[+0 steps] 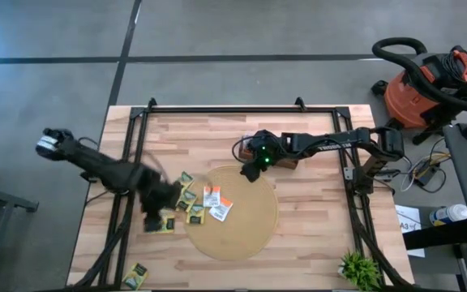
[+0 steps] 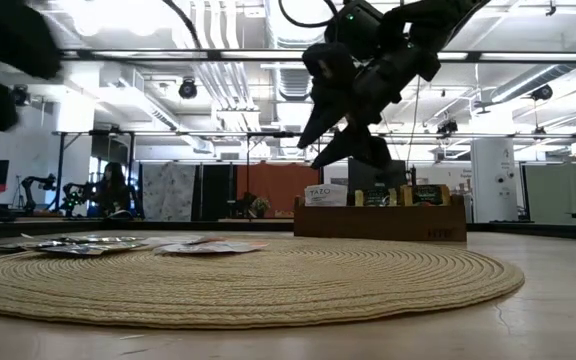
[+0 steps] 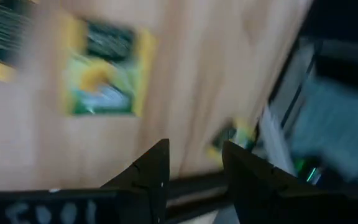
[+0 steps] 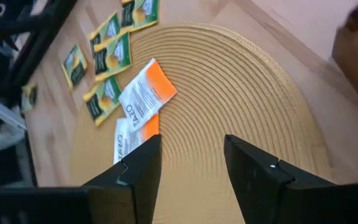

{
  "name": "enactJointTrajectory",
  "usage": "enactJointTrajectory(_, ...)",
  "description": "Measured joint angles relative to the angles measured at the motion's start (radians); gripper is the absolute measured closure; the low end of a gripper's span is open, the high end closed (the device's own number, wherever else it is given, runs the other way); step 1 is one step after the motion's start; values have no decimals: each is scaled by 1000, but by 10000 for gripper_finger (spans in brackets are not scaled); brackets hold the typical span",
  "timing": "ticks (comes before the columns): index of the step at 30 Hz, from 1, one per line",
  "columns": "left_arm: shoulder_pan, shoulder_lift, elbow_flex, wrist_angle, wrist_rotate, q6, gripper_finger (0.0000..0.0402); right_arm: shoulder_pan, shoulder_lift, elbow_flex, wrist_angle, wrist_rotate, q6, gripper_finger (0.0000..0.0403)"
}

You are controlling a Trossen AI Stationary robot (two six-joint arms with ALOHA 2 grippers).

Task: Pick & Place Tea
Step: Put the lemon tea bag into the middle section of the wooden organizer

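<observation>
The light plank-wood bench (image 1: 314,235) stands on a grey concrete floor (image 1: 55,81), with an orange shop vacuum (image 1: 428,85) off its far right corner and a small green plant (image 1: 359,268) at the near right edge. A large round tan woven mat (image 1: 242,231) lies mid-bench; its right half is bare. The small flat square tea sachets (image 1: 193,203), yellow-green and orange-white, cluster on the mat's left rim and the wood beside it, with one stray yellow sachet (image 1: 136,276) near the front left edge. The long brown wooden compartment box (image 2: 380,218) sits beyond the mat's far edge. The left gripper (image 1: 156,212) hangs over the sachets at the mat's left edge; its wrist view is blurred, but the jaws appear apart and empty. The right gripper (image 2: 330,140) hovers above the mat's far rim, jaws apart, holding nothing.
</observation>
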Motion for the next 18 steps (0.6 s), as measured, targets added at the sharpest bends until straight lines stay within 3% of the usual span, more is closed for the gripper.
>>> enactJointTrajectory(4,-244,24,-4,52,-6,-33,260,0,0,6,2,-3,-61,232)
enactJointTrajectory(8,-404,78,-4,137,-22,-67,260,0,0,6,3,-3,-98,232)
enactJointTrajectory(13,-452,174,-5,259,-72,-103,260,0,0,6,2,-3,-112,232)
enactJointTrajectory(18,-461,294,-5,500,-74,-73,260,0,0,6,2,-3,-112,232)
